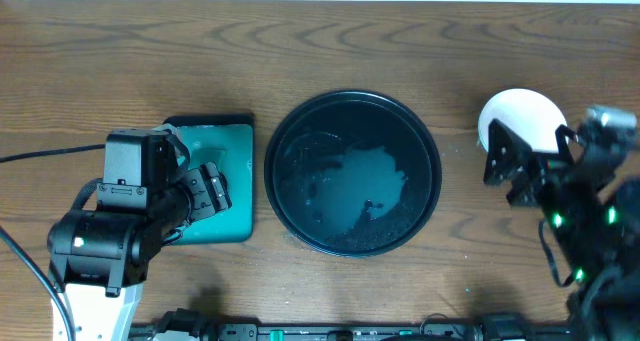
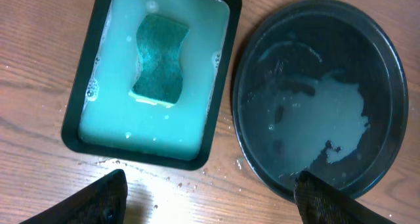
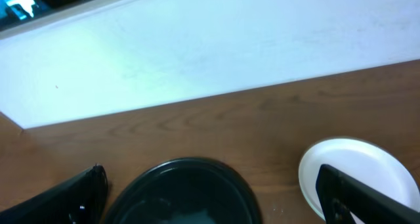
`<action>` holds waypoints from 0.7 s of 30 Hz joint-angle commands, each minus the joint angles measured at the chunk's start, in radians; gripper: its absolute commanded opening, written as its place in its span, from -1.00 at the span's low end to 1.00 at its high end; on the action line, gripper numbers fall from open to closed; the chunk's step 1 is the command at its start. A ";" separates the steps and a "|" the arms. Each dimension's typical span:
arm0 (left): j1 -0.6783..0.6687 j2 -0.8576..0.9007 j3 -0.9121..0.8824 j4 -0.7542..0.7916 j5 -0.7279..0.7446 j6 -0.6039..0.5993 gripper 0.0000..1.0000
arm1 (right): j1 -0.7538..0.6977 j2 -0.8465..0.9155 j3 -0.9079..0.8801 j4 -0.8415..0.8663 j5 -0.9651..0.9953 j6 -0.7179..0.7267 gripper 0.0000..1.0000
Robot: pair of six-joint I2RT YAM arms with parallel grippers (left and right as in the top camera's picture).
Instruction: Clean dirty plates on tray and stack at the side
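The black tray [image 1: 433, 173] carries no plate. Only a thin, pale film of liquid with a few dark specks lies pooled on its floor. It sits on the worktop [image 1: 350, 41] between the two claws, just to the right of the left claw [image 1: 205, 191] and to the left of the right claw [image 1: 512, 169]. The one plate in view, a white plate [image 1: 520, 116], rests on the worktop directly ahead of the right claw, apart from the tray rim. The part of its face that shows bears no smear. No view shows whether other plates lie beneath it. Its position off to the side is consistent with a stacking spot, away from the wet tray. The right claw stands spread to its full width and holds nothing, with one finger [image 3: 357, 198] crossing the near edge of the plate in the wrist view. The left claw is likewise wide apart and empty, and hovers over the teal tray [image 1: 235, 151]. There a sponge [image 2: 157, 60] lies in milky, soapy water ahead of the claw, presumably so that it stays wetted and within reach. Droplets [image 2: 177, 181] spot the worktop along the near edge of the teal tray. In my judgement the cleaning is done or nearly so, since the tray is bare and both claws are free.
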 commanded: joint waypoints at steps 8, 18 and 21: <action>-0.004 0.000 0.006 -0.001 -0.002 -0.009 0.63 | -0.155 -0.366 -0.522 0.487 -0.252 0.005 0.99; -0.004 0.000 0.006 -0.001 -0.002 -0.009 0.63 | -0.182 -0.635 -0.811 0.661 -0.201 0.084 0.99; -0.004 0.000 0.006 -0.001 -0.002 -0.009 0.63 | -0.196 -0.674 -0.848 0.663 -0.201 0.095 0.98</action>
